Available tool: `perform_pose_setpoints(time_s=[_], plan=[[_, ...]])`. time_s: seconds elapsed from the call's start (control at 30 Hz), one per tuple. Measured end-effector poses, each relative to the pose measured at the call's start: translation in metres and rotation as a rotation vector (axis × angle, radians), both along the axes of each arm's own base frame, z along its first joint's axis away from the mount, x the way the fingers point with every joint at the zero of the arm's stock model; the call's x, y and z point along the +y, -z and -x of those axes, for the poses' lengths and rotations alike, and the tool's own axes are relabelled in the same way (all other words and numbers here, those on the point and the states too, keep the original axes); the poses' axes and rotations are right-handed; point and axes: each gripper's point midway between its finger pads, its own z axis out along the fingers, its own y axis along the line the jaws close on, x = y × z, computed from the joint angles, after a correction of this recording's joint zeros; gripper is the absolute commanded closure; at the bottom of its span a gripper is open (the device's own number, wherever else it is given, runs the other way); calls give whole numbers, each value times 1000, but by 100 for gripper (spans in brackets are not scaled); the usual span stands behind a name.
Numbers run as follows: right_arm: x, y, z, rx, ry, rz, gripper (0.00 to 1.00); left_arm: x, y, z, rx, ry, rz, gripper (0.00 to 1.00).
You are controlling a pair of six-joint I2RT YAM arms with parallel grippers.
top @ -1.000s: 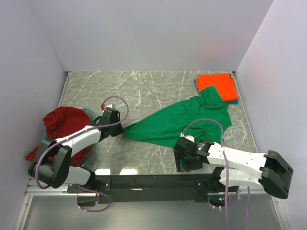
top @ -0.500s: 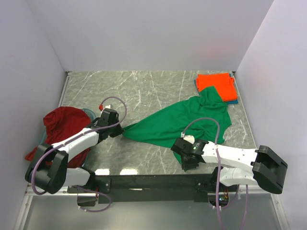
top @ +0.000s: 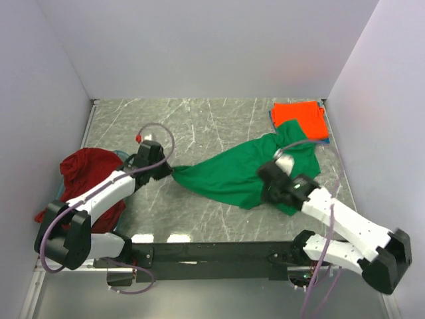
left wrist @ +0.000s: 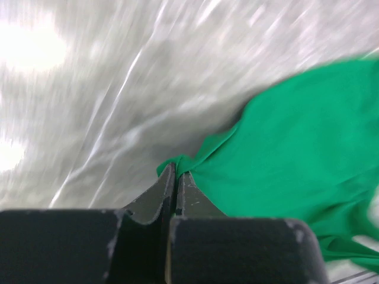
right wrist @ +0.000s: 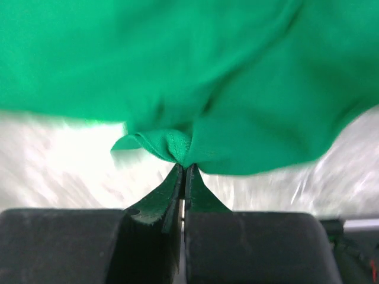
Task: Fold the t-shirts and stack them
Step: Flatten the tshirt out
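A bright green t-shirt [top: 229, 171] lies stretched across the middle of the marble table. My left gripper [top: 171, 172] is shut on its left corner; the pinched cloth [left wrist: 177, 164] bunches at the fingertips in the left wrist view. My right gripper [top: 271, 191] is shut on a hemmed edge of the green t-shirt [right wrist: 172, 145] at its right side, lifted off the table. A folded orange-red t-shirt [top: 300, 117] lies on a teal-blue one [top: 323, 140] at the back right. A dark red t-shirt [top: 86, 174] is heaped at the left.
White walls close in the table at the left, back and right. The black rail [top: 212, 252] carrying both arm bases runs along the near edge. A grey-blue basket [top: 123, 158] shows beside the dark red heap.
My right gripper closed on the green t-shirt's near edge and swung up and back with it. The left gripper kept its hold and shifted slightly back.
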Motion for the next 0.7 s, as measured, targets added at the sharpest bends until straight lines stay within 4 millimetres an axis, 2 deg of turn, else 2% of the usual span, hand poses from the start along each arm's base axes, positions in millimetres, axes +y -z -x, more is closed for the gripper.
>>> perform_pose_setpoints(time_s=[0.07,0.17,0.27,0.3,0.37,0.5,0.6,0.7], plan=[[-15,-39,-32,-121,82,-18,100,-1,-25,-18,-44,-20,21,99],[-41,-111,-72,-313,185,-47,100,-1,-77,-49,-141,-56,52,99],[-69,-187,-95,-502,270,-53,100,-2,-139,-71,-262,-81,86,99],[-76,-207,-97,-548,283,-53,100,-1,-164,-76,-310,-93,97,99],[-88,-251,-99,-652,303,-56,100,1,-201,-79,-378,-110,113,99],[-105,-322,-87,-812,308,-50,100,17,-270,-69,-503,-167,130,99],[-115,-376,-71,-936,298,-50,100,32,-324,-50,-608,-201,158,99],[-125,-422,-48,-1051,285,-53,100,46,-377,-19,-729,-218,203,99]])
